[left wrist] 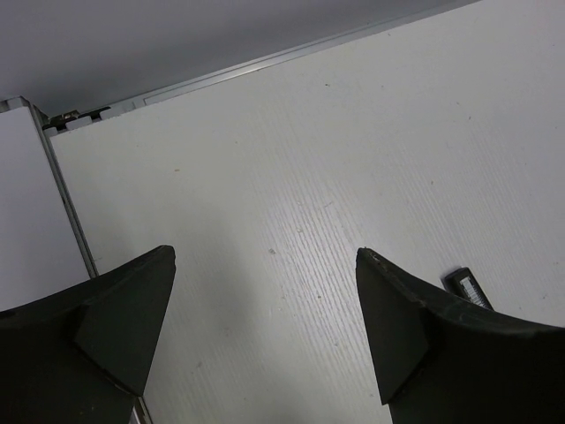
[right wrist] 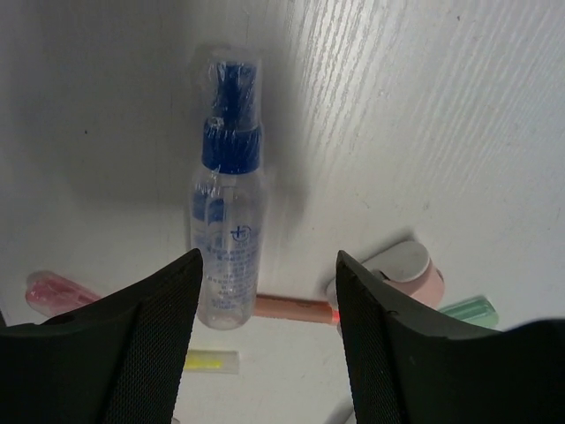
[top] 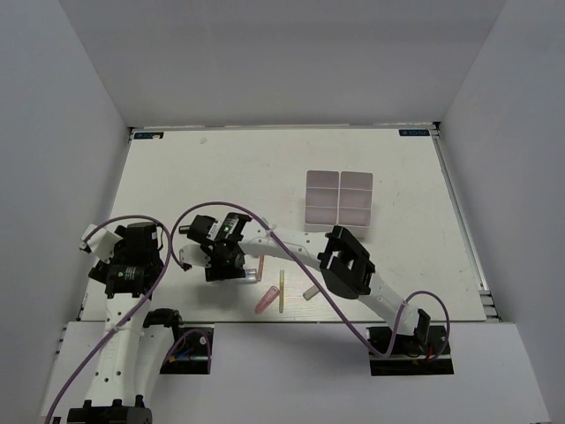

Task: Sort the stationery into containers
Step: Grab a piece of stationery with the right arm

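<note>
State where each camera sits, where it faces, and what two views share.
Top external: above, behind the bases, looking down on the table; both arms show.
Left wrist: on the left gripper, facing the table's edge; its open fingers show.
Right wrist: on the right gripper, looking down at the blue-capped spray bottle between its open fingers.
Shared: top external and right wrist both show the pink marker.

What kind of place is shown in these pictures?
Most likely a robot test cell in a laboratory: a white table enclosed by plain white wall panels, a left arm and right arm mounted at its near edge, and a block of small white bins.
</note>
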Robot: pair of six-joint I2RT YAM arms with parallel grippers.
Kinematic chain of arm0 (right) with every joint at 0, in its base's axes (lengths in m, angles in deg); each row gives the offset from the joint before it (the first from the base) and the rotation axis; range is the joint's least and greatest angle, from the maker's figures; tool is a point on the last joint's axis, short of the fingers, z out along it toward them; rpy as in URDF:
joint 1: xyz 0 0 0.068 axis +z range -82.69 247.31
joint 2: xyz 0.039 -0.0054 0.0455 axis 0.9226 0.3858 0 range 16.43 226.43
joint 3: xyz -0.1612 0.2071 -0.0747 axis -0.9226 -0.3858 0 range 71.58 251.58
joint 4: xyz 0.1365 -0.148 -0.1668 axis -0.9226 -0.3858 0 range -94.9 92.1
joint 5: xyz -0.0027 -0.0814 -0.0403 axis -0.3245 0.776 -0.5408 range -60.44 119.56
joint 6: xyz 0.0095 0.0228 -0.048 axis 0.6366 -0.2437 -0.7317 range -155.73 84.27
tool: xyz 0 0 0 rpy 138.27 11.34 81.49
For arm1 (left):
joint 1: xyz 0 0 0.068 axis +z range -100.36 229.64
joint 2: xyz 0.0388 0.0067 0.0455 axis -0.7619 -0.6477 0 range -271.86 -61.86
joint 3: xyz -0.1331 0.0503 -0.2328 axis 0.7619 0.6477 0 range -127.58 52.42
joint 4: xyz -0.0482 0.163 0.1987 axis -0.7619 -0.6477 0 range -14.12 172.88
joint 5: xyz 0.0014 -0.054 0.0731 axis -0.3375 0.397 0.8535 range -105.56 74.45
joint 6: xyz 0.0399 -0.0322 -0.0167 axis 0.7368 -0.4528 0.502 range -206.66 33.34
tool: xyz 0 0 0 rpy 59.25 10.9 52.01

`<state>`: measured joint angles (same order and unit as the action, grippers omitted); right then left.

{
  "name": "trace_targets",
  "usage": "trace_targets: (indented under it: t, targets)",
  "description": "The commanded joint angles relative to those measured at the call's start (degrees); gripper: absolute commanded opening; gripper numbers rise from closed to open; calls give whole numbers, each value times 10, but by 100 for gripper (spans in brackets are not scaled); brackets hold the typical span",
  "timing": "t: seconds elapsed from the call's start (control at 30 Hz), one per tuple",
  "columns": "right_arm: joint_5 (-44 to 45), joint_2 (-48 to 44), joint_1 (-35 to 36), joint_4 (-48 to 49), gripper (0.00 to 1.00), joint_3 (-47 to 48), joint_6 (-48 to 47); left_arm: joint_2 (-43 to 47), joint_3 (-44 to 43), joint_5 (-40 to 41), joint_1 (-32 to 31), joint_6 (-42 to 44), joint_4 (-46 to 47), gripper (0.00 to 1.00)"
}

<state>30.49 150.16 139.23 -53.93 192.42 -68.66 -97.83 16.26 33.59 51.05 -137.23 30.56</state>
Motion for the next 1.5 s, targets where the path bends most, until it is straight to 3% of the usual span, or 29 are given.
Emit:
trace_targets:
  t: [0.0,0.37,0.6,0.77,1.0,1.27,1.47]
  targets:
    - [-3,27,3,14,65,4,15,11,-5,21,3,-16,-3,93]
    - [-46,57,5,18,64,-3,13,20,-4,24,3,-19,-2,93]
    - [-69,68,1,-5,35,-46,-4,26,-1,25,3,-18,-1,93]
    - [-66,50,-1,-13,0,-87,-2,27,1,26,4,-18,2,93]
    - [-61,-47,-13,-1,0,-131,7,27,5,23,4,-12,9,93]
    - [-118,-179,-24,14,0,-105,44,11,10,6,4,4,25,92]
    - [-23,-275,-51,89,0,-140,51,5,18,-12,4,23,52,92]
